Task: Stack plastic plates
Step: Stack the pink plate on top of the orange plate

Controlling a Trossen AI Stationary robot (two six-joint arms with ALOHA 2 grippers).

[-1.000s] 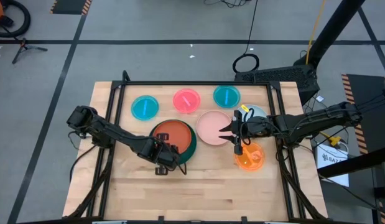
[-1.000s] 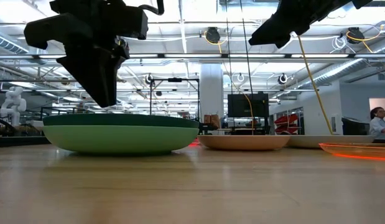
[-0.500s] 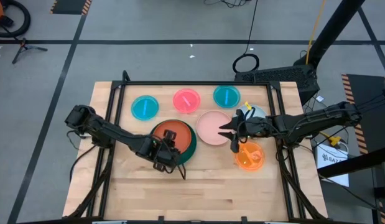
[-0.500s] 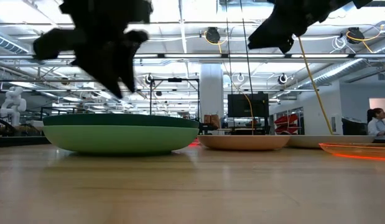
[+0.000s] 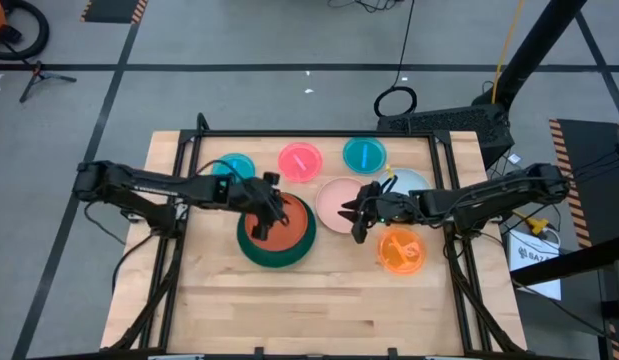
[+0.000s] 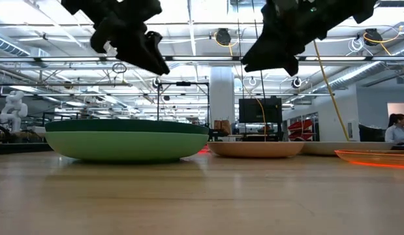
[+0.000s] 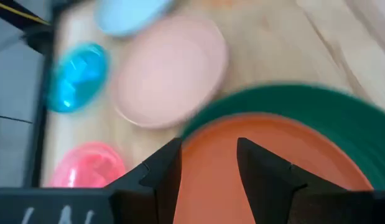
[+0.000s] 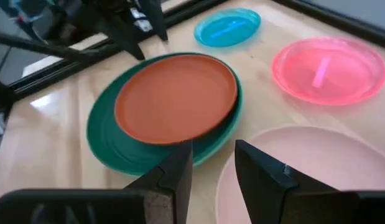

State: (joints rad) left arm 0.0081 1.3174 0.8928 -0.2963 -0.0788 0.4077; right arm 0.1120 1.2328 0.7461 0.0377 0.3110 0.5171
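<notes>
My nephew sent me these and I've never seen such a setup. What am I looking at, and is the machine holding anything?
It is a robot with two dark arms at a wooden table, each ending in a two-finger gripper. One picture looks straight down, one looks level across the tabletop, and two come from cameras on the wrists. On the table lie plastic plates: a red-orange plate stacked in a dark green plate, a pale pink plate, an orange plate, a hot pink plate and two cyan plates. The left gripper hovers open over the stack; the right gripper, also open, is over the pale pink plate. Neither holds anything.
</notes>
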